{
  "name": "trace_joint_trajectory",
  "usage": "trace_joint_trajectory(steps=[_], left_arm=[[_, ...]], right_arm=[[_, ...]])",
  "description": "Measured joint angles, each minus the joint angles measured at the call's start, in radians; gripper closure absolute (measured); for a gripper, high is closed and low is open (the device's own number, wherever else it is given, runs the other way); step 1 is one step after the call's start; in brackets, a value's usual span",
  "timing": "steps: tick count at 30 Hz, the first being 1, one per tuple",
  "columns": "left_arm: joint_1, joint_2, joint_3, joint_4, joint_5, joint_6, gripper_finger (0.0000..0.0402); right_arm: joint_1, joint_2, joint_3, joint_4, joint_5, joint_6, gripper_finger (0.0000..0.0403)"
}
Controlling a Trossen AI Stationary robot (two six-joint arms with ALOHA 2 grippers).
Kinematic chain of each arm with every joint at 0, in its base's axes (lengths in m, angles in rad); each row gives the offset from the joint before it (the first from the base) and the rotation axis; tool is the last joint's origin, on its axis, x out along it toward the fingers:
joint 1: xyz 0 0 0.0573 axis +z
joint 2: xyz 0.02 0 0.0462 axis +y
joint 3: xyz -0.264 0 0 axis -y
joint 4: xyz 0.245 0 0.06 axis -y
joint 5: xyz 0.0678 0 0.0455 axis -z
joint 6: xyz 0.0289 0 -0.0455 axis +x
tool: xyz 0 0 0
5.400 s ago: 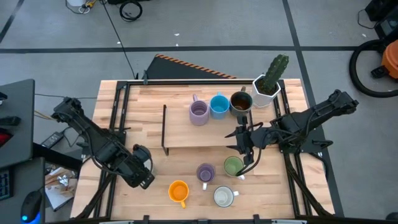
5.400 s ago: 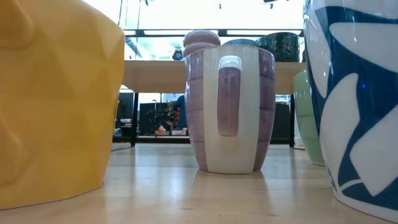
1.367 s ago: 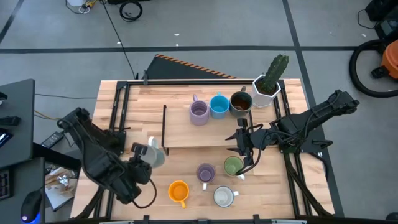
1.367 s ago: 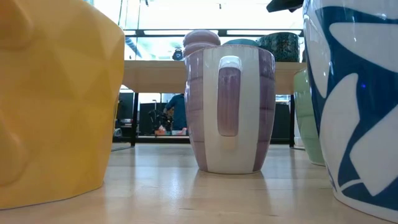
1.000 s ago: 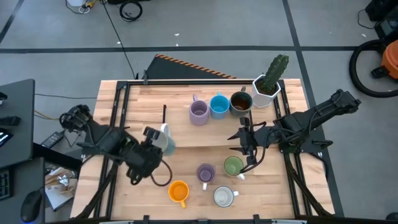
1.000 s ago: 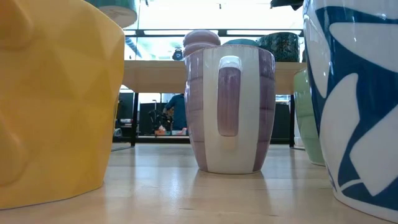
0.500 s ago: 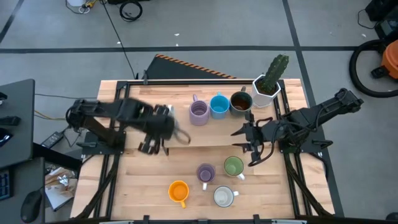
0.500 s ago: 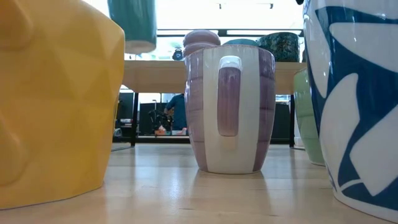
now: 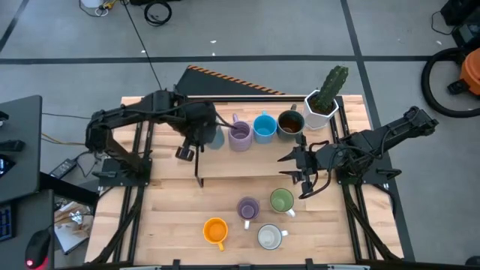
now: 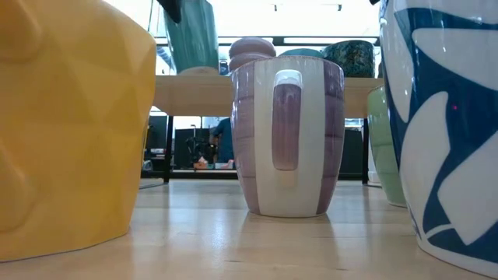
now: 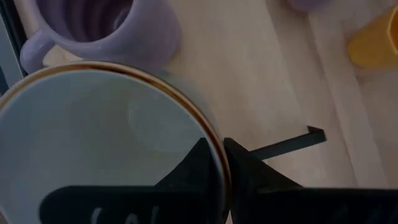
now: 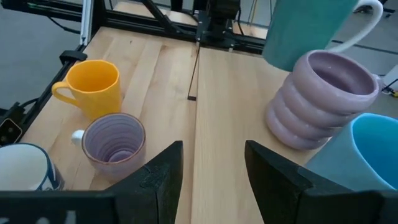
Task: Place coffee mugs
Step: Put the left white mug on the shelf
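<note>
The teal mug (image 9: 214, 136) hangs just beside the ribbed lavender mug (image 9: 240, 135), at the open end of the shelf (image 9: 247, 157) row that runs on to the blue mug (image 9: 264, 127) and brown mug (image 9: 290, 124). The left gripper (image 9: 201, 129), its jaws pinched tight on the rim, has swung it up from the table's near edge within the last few seconds, so only lowering and release seem left. The right gripper (image 9: 298, 165) waits open and empty past the brown mug, over the green mug (image 9: 281, 200).
</note>
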Motion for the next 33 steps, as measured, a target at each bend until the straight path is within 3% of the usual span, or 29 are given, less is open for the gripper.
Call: trace_joint_trajectory(steps=[14,30,33], left_arm=[[0.082,0.094,-0.001,0.000,0.032,0.091,0.0370],[0.095,0.130,-0.001,-0.022,0.014,0.040,0.0370],[0.095,0.130,-0.001,-0.016,0.012,0.013,0.0348]], right_arm=[[0.000,0.000,0.000,0.019,-0.005,0.000,0.0225],[0.001,0.001,-0.001,0.020,-0.008,-0.002,0.0225],[0.001,0.001,-0.001,0.020,-0.008,-0.002,0.0225]])
